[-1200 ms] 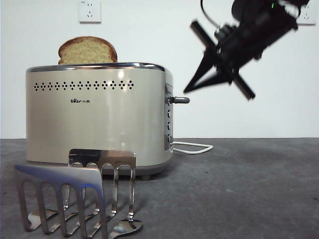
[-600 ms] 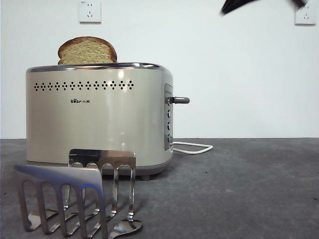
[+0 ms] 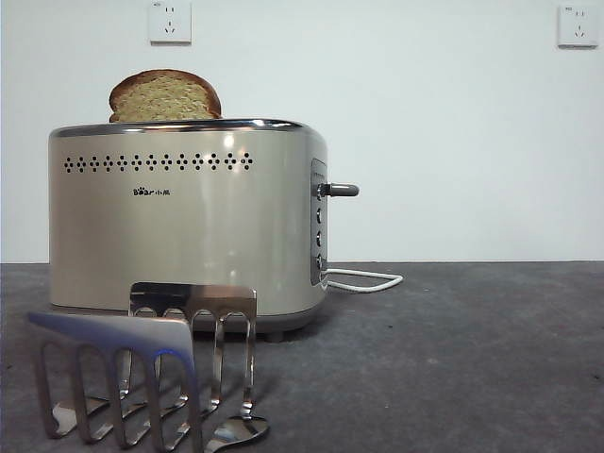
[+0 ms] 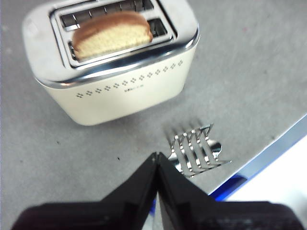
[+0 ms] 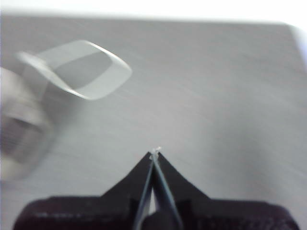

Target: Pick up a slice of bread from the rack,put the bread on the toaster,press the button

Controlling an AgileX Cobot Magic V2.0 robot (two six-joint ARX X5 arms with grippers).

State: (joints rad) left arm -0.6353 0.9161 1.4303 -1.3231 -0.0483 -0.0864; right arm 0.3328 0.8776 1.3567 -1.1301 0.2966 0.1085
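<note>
The left gripper [image 4: 157, 160] hangs closed and empty above the grey worktop [image 4: 249, 76]; the right gripper [image 5: 154, 155] is likewise closed. We find the brown-crusted, domed slice of bread [image 3: 165, 95] standing in the cream-beige toaster [image 3: 189, 226]. We judge it light, soft, best gripped gently by its crust.

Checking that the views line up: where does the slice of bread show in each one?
Front view: the slice of bread pokes up from the toaster's top, upper left.
Left wrist view: it sits in a toaster slot, near the top, beyond the shut left gripper.
Right wrist view: not in it; blurred.
Shared landmark: the toaster's row of small holes.
</note>
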